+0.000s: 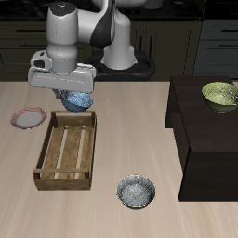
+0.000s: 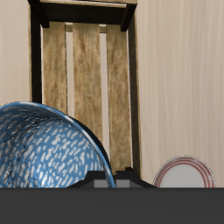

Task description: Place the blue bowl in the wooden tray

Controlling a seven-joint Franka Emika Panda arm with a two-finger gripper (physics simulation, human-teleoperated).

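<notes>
The blue bowl [image 1: 78,100] has a bright blue, white-speckled inside and hangs in my gripper [image 1: 74,96] above the back end of the wooden tray [image 1: 67,149]. In the wrist view the blue bowl [image 2: 48,149] fills the near field, with the wooden tray [image 2: 86,83] and its slatted bottom lying below. My gripper is shut on the bowl's rim; its fingertips are mostly hidden behind the bowl and hand.
A grey speckled bowl [image 1: 137,192] sits near the table's front edge. A small pink-rimmed plate [image 1: 28,117] lies beside the tray, also in the wrist view [image 2: 185,173]. A yellow-green bowl [image 1: 220,93] stands on a dark raised cabinet [image 1: 200,139].
</notes>
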